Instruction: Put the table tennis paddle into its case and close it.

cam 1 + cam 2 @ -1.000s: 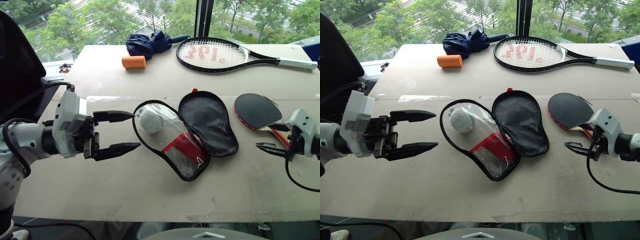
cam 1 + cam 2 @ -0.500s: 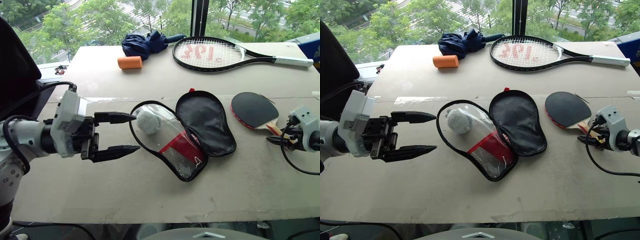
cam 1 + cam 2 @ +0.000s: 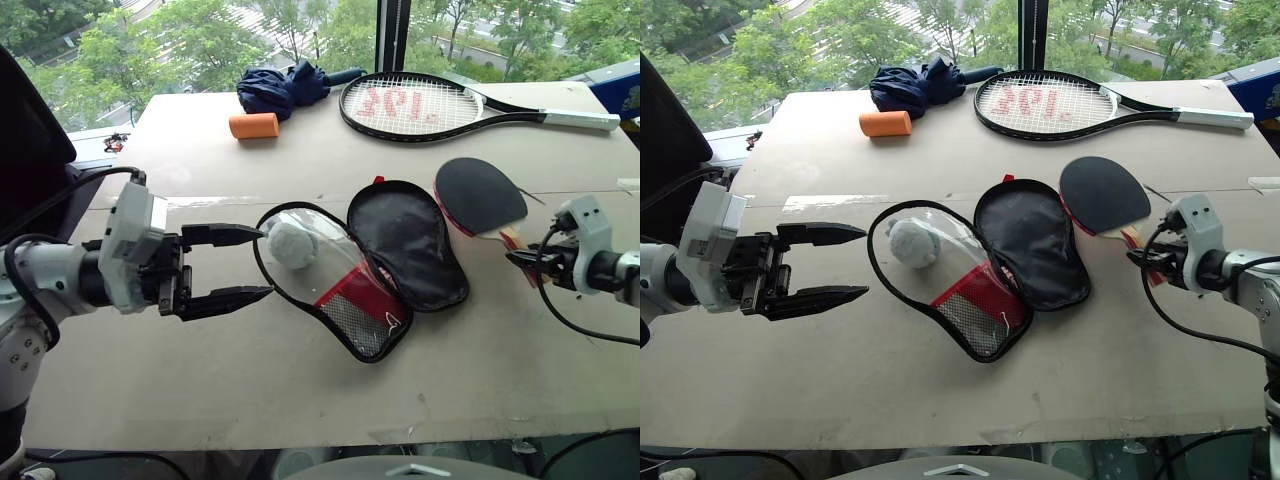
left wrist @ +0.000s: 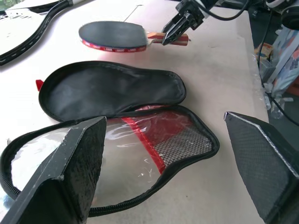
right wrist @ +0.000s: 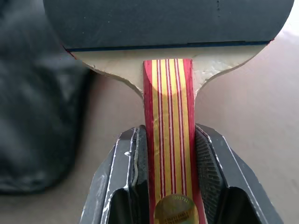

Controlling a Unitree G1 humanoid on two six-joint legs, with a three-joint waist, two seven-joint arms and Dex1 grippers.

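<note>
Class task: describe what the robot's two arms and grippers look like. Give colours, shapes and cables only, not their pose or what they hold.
The left gripper has two long, tapering black fingers with textured inner faces, mounted on a boxy light-grey wrist block with a black mechanism. A black cable loops along its grey arm. The right gripper is the same make: black fingers, a pale grey wrist housing, and black cable curling beneath.

At the far edge of the pale worktop [image 3: 300,400] lies a large strung tennis racket [image 3: 420,105] with a black frame, red marks on its strings and a white grip pointing to the right. To its left sits a crumpled dark blue folded umbrella [image 3: 285,85], and just in front of that an orange cylinder [image 3: 253,126] lies on its side. Green trees [image 3: 180,40] show through the window beyond, split by a dark vertical window post [image 3: 390,35].
</note>
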